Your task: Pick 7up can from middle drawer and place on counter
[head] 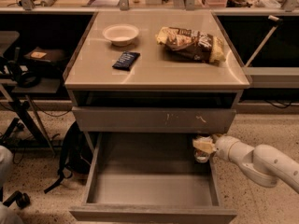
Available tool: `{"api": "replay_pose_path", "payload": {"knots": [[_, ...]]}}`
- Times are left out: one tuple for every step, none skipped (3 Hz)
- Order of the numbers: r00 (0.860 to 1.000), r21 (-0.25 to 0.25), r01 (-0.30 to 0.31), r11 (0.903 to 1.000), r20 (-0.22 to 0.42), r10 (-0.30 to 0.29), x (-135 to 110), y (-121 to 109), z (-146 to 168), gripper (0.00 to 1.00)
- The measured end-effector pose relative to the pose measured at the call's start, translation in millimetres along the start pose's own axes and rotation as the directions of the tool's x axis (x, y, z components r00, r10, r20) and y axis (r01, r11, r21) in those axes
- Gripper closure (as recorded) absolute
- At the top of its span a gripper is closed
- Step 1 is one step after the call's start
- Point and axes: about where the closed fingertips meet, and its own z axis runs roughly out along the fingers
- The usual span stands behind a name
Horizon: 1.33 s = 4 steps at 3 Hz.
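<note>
One view: camera view, facing the drawers.
gripper (202,146): low at the far right of the open middle drawer (149,190); closed on the can.
7up can (202,157): held between the gripper's fingers, by the drawer's right wall; long axis seemingly upright.
desk (154,69): above and farther back; the can must probably rise clear first.
</note>
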Motion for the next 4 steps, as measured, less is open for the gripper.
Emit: {"api": "replay_pose_path", "payload": {"knots": [[0.999, -0.032, -0.014, 0.9994, -0.038, 0.013, 1.5, 1.3, -1.6, 1.0], [0.989, -0.073, -0.043, 0.9964, -0.143, 0.032, 18.7, 5.3, -64.4, 1.0], [0.981, -0.089, -0.073, 0.9934, -0.185, 0.055, 29.8, 37.4, -151.2, 1.0], [0.994, -0.03, -0.049, 0.9983, -0.094, 0.046, 16.9, 43.6, -218.1, 1.0]]}}
